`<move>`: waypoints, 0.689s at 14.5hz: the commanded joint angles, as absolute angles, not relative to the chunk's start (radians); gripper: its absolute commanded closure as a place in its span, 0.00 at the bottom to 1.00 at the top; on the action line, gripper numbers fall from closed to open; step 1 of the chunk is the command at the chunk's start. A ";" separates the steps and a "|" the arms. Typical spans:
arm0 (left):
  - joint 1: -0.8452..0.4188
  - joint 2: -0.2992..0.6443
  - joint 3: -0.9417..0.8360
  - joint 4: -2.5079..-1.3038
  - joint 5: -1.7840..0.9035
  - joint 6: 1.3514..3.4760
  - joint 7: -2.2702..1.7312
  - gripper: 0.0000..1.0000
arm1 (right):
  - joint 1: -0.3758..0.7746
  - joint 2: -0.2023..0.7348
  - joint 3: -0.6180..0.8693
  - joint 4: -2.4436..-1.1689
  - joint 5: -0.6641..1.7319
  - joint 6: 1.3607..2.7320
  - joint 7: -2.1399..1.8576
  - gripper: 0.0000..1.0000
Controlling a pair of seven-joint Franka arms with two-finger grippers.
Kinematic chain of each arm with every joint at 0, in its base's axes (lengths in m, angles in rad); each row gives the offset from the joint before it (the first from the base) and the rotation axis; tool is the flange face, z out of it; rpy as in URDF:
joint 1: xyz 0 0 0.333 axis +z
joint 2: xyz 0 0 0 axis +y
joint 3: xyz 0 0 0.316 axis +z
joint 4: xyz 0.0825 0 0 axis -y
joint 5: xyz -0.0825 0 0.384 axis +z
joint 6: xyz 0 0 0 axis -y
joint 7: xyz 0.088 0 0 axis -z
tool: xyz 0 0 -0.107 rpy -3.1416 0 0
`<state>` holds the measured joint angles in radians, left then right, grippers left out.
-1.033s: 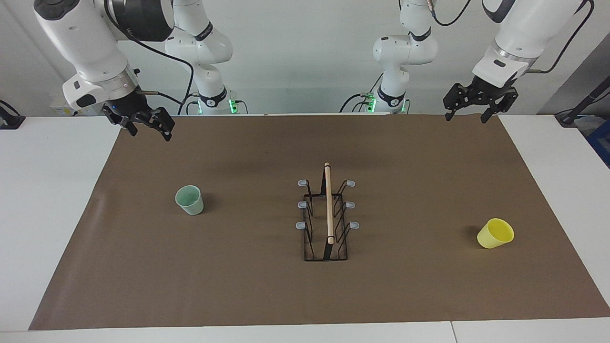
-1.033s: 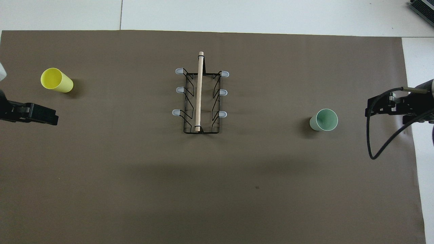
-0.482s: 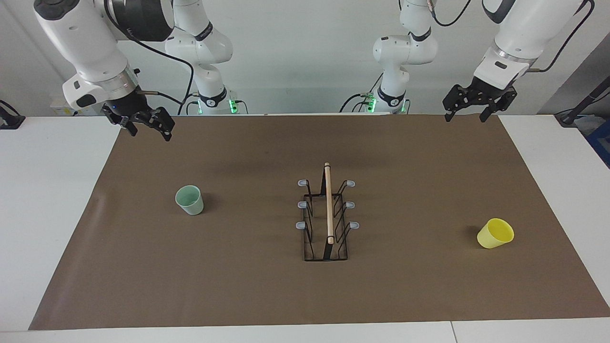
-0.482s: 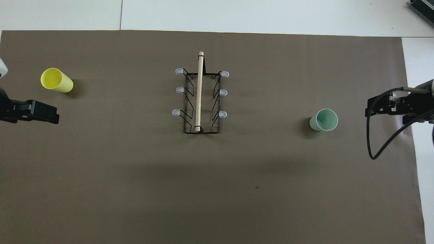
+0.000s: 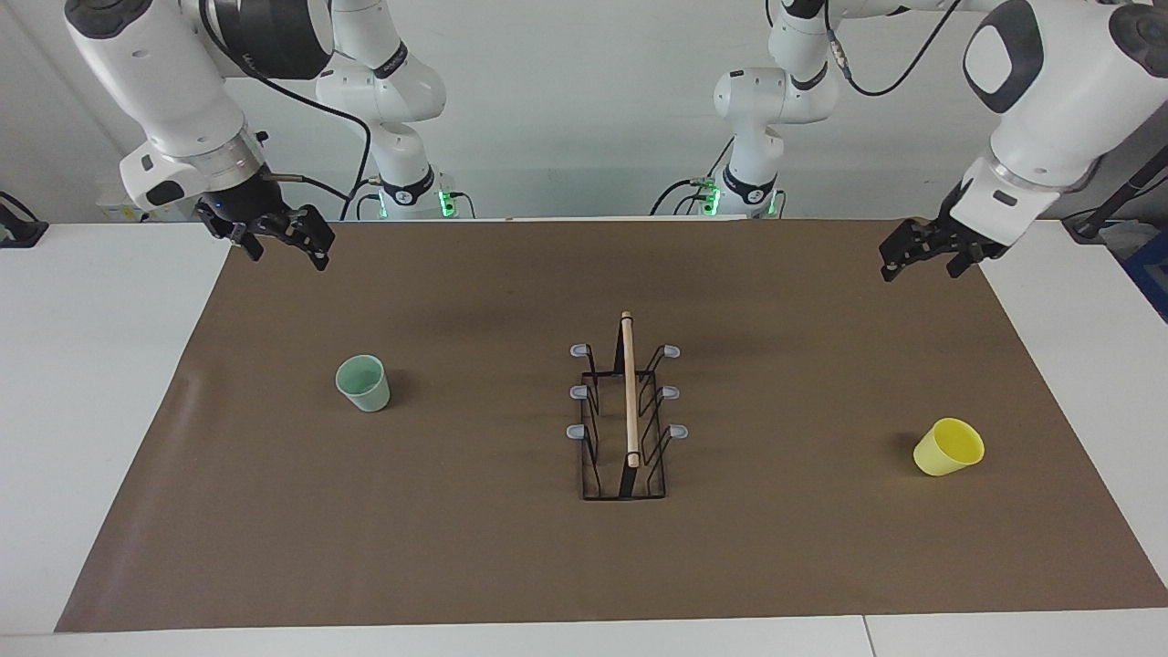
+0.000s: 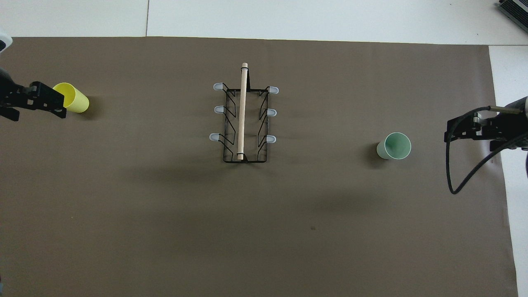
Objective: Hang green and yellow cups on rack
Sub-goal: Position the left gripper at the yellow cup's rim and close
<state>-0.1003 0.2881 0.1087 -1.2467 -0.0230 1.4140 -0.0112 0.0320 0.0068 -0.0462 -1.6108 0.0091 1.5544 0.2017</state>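
Brown mat (image 5: 511, 566): rack (image 5: 627, 411) between green cup (image 5: 363, 383) and yellow cup (image 5: 949, 447); both grippers spread, empty.

The left gripper (image 5: 923, 260) hangs raised in the air at the left arm's end, fingers spread and angled downward. The right gripper (image 5: 278, 239) hovers raised at the right arm's end, fingers parted and empty.

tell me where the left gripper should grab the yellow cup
Judging by its pose, grip the yellow cup by its wall just under the rim, coming down from above: it stands mouth-up, free on the mat, tapering downward. The left gripper hangs above the mat, apart from it.
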 commanded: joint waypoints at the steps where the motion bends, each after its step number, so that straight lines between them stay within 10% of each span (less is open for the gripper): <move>1: -0.120 0.419 0.179 -1.082 -0.047 1.364 -0.023 0.00 | 0.021 -0.021 -0.040 -1.646 0.021 1.578 0.207 0.00; 10: -0.127 0.616 0.454 -1.057 -0.334 1.541 -0.266 0.00 | 0.021 -0.021 -0.040 -1.646 0.021 1.578 0.209 0.00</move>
